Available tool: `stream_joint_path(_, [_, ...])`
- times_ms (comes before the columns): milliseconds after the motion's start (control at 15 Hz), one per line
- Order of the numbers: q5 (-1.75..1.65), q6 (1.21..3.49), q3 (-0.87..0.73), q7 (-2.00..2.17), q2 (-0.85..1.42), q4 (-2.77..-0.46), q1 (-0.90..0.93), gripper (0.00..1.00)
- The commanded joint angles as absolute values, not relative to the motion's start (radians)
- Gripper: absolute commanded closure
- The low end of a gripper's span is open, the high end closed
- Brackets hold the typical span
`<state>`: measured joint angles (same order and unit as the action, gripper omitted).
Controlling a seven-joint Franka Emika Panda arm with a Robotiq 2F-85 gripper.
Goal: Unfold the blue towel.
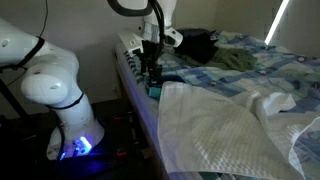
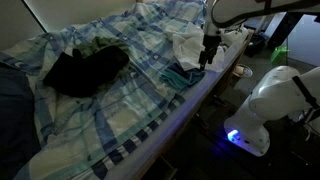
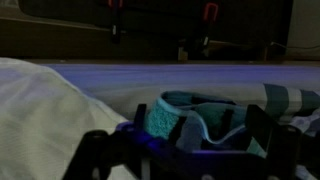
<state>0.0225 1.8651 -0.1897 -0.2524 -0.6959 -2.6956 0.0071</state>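
Gripper at bottom centre of wrist view: jaws wide apart, gripping nothing. Blue towel is bunched right between and just past them (long axis roughly left-right in frame). In an exterior view blue towel sits at the bed edge, just lower left of the gripper. White blanket lies beyond.
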Motion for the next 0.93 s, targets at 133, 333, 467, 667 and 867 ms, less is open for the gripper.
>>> stream_joint_path(133, [0.065, 1.904, -0.171, -0.198, -0.678, -2.693, -0.017, 0.0])
stream_joint_path(333, [0.144, 1.915, -0.166, -0.137, -0.647, -2.685, -0.007, 0.0])
stream_joint_path(467, [0.205, 1.918, -0.155, -0.114, -0.622, -2.682, 0.004, 0.0])
stream_joint_path(667, [0.283, 1.924, -0.129, -0.079, -0.582, -2.683, 0.009, 0.0])
stream_joint_path(867, [0.355, 1.941, -0.095, -0.009, -0.547, -2.694, 0.002, 0.0])
